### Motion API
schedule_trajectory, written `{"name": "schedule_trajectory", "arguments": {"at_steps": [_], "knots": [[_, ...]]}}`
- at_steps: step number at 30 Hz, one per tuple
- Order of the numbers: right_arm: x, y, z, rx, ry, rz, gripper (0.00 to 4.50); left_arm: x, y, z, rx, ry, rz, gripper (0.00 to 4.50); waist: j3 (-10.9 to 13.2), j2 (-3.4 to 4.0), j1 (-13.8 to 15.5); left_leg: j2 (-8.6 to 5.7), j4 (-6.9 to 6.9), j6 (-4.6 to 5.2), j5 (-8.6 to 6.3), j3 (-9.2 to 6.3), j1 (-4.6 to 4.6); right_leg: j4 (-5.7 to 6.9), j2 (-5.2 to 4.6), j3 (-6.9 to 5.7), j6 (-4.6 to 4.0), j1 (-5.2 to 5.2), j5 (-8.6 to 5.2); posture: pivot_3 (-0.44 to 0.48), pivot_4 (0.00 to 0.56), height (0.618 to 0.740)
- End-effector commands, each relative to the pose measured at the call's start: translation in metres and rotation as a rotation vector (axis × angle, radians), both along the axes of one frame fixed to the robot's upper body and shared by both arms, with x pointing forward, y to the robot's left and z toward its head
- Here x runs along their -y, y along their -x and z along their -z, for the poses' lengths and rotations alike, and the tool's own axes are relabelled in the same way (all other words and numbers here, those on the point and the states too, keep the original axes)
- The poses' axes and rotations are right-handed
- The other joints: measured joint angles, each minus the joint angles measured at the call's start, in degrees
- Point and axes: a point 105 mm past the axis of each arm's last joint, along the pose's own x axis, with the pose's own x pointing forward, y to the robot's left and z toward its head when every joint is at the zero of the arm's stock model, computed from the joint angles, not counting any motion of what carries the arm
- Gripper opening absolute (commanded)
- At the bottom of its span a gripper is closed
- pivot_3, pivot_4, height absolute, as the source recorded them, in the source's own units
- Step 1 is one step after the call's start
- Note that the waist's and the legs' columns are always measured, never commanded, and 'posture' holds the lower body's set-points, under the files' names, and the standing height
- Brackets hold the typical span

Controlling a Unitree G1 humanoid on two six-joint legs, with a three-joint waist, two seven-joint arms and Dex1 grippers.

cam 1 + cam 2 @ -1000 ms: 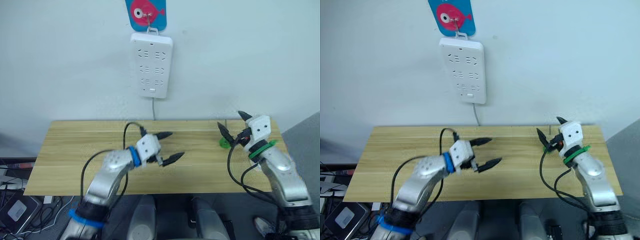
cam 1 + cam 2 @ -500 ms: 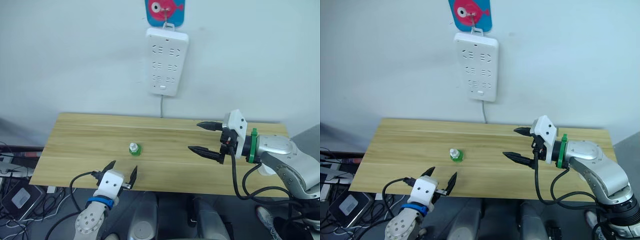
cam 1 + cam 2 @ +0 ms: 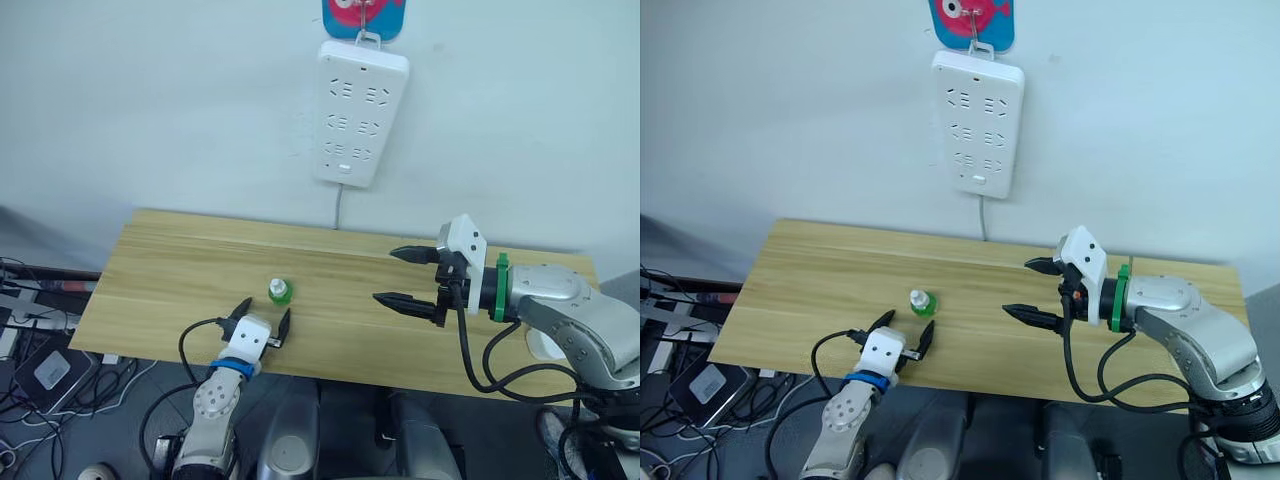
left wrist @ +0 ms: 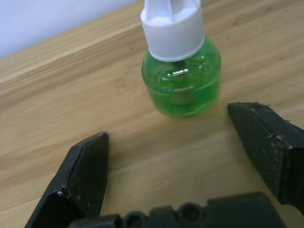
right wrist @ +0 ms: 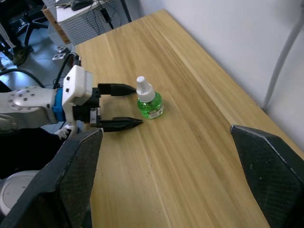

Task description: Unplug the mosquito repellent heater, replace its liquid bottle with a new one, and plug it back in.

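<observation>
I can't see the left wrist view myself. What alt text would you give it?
A small green liquid bottle with a white cap stands upright on a wooden table. The left tool sits just short of it, its two black fingers spread open, not touching the bottle.

A table point(image 3: 150, 260) stands against a wall point(image 3: 150, 100). A power strip point(image 3: 360, 112) hangs on the wall above the table's far edge, slightly right of the middle, below a hook plate point(image 3: 365, 12). A small bottle point(image 3: 279, 292) stands upright on the table, left of centre and towards the near edge. The left gripper point(image 3: 262, 322) sits just in front of the bottle at the near edge, fingers apart, not touching it. The right gripper point(image 3: 398, 277) hovers over the table's right half, well apart from the bottle, fingers spread. Cables point(image 3: 30, 370) lie on the floor to the left of the table.
</observation>
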Motion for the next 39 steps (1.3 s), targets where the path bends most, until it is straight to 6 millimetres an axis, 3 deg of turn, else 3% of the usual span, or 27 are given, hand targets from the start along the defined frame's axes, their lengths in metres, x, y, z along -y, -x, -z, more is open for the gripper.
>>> {"name": "schedule_trajectory", "arguments": {"at_steps": [1,13,16,22,27,30,34,39], "knots": [[-0.002,0.003,-0.013,0.053,-0.007,-0.005,4.48,0.006,0.001,0.017,-0.048,-0.005,0.042,4.50,0.0,0.00,0.4,0.00,0.02,0.00,0.00,0.00,0.00,0.02,0.00,0.00,0.00,0.00,0.00,0.348,0.375,0.740],[-0.004,0.005,-0.013,0.046,-0.020,0.016,4.48,0.018,-0.016,0.012,-0.008,-0.009,0.100,4.50,0.0,0.00,0.9,-0.02,0.13,0.00,0.01,-0.01,0.01,0.04,0.02,0.01,0.32,0.04,-0.07,0.320,0.385,0.740],[-0.004,0.005,-0.013,0.045,-0.022,0.023,4.50,0.019,-0.021,0.011,0.000,-0.017,0.101,3.94,0.0,0.00,0.9,-0.02,0.13,0.00,0.01,-0.02,0.01,0.05,0.02,0.00,0.31,0.04,-0.07,0.319,0.384,0.740],[-0.007,0.003,-0.016,0.033,-0.050,0.045,4.50,0.018,-0.025,0.008,0.012,-0.014,0.094,2.26,0.0,0.00,0.8,0.00,0.12,0.00,0.01,-0.01,0.02,0.06,0.05,0.00,0.31,0.04,-0.07,0.315,0.379,0.740],[-0.007,0.002,-0.015,0.034,-0.047,0.055,4.50,0.022,-0.023,0.008,0.009,-0.042,0.130,2.24,0.0,0.00,0.8,0.00,0.11,0.00,0.01,-0.01,0.02,0.05,0.05,0.00,0.27,0.04,-0.05,0.320,0.368,0.740],[-0.004,0.001,-0.014,0.043,-0.040,0.066,4.50,0.044,-0.026,-0.014,0.044,-0.070,0.298,2.24,0.0,0.00,0.8,0.00,0.10,0.00,0.01,-0.02,0.01,0.04,0.06,0.00,0.31,0.03,-0.07,0.332,0.359,0.740],[0.001,0.007,-0.009,0.052,-0.004,0.022,4.50,0.080,-0.019,-0.065,0.045,-0.059,0.712,2.24,0.0,-0.01,1.2,0.00,0.11,-0.02,0.02,-0.07,-0.08,0.04,0.08,-0.10,0.25,0.00,-0.04,0.343,0.336,0.740],[-0.004,0.019,-0.006,0.058,0.012,-0.049,4.50,0.094,-0.012,-0.107,-0.021,-0.214,1.148,2.24,0.0,0.02,0.9,0.08,0.13,-0.04,0.04,-0.15,-0.08,0.05,0.21,-0.22,0.02,-0.01,0.10,0.317,0.296,0.740]]}}
